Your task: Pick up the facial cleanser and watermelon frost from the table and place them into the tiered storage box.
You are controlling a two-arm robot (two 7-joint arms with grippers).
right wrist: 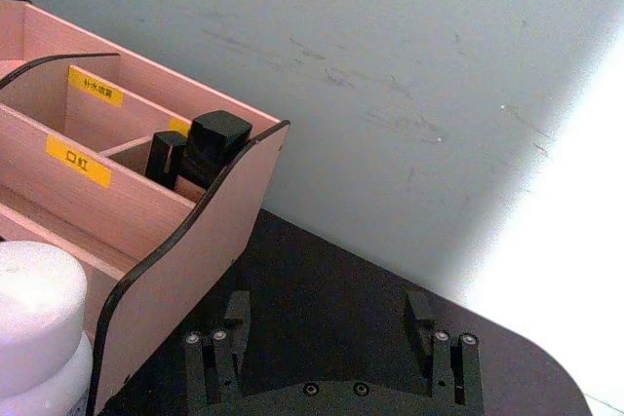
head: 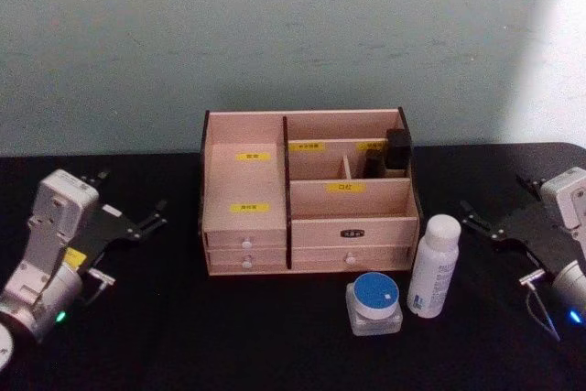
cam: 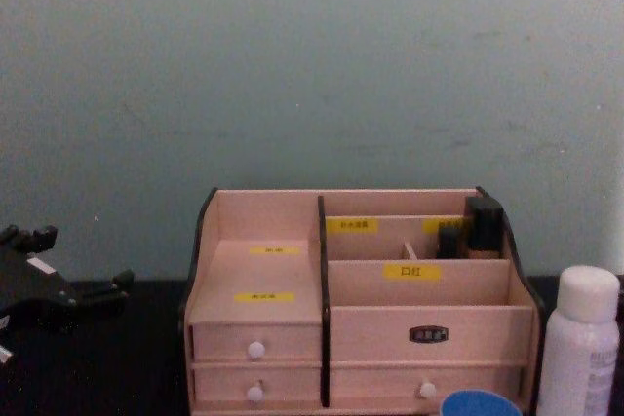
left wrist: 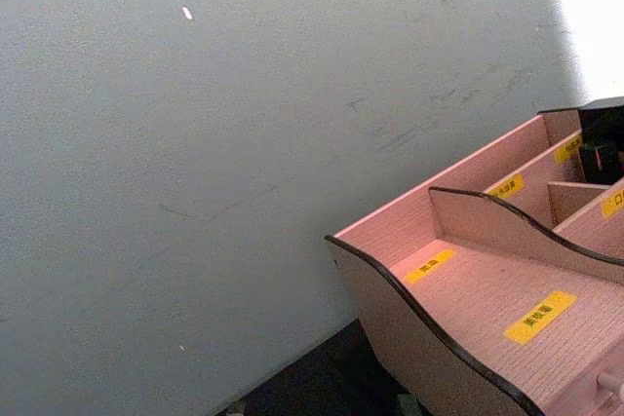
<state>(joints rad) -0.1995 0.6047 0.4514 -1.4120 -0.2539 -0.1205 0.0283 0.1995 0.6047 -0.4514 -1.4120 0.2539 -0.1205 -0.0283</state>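
Black table (head: 275,354) holds facial cleanser (head: 434,266) and watermelon frost (head: 374,304) just before the tiered storage box (head: 352,231), right side, so your right gripper (head: 494,200) sits nearer; left gripper (head: 135,197) idles opposite, both with jaws spread, empty.

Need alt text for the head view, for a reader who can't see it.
A tiered storage box stands on a black table, with the facial cleanser and, left of it, the watermelon frost standing before its right end. The left gripper and right gripper are open at either side, holding nothing.
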